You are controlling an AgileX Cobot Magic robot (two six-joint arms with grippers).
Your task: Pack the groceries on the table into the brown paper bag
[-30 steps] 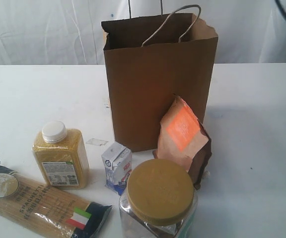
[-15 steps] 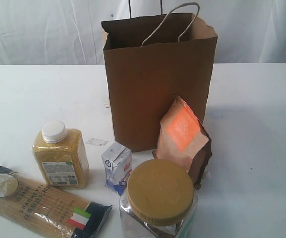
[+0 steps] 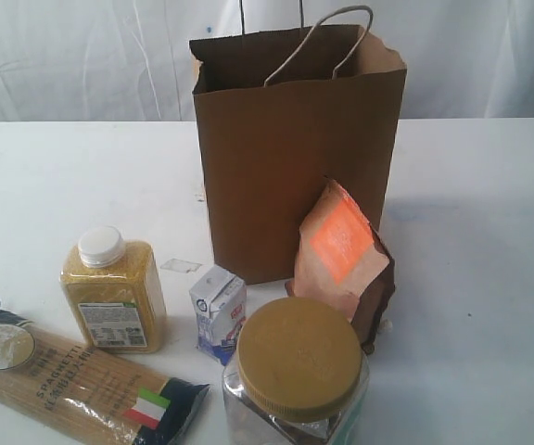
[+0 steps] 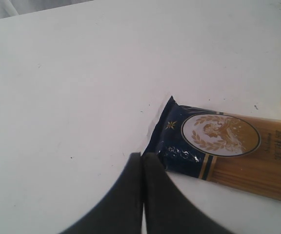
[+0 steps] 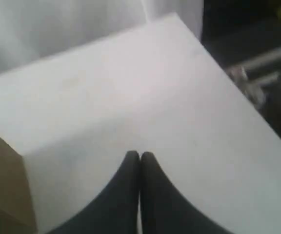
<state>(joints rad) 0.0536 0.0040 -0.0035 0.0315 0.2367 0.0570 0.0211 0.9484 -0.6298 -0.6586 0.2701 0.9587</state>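
brown paper bag (image 3: 295,176) unmoved since before, upright near the middle of the table (image 3: 54,176), mouth open, left gripper (image 4: 142,157) closed empty by spaghetti pack (image 4: 218,146), right gripper (image 5: 139,155) closed empty

Matt kraft-paper bag (image 3: 295,158), smooth white table (image 3: 54,176)

Groceries in front of the paper bag (image 3: 295,176) on the table (image 3: 489,278)
The bag stands upright toward the back. The pouch (image 3: 341,255) stands just before the bag's right half, and the small carton (image 3: 219,313) is before its left corner. The jar (image 3: 295,371) is farther forward of the bag, nearest the camera. The grain bottle (image 3: 114,292) stands forward and left of the bag, and the spaghetti pack (image 3: 72,375) lies flat farther forward-left.
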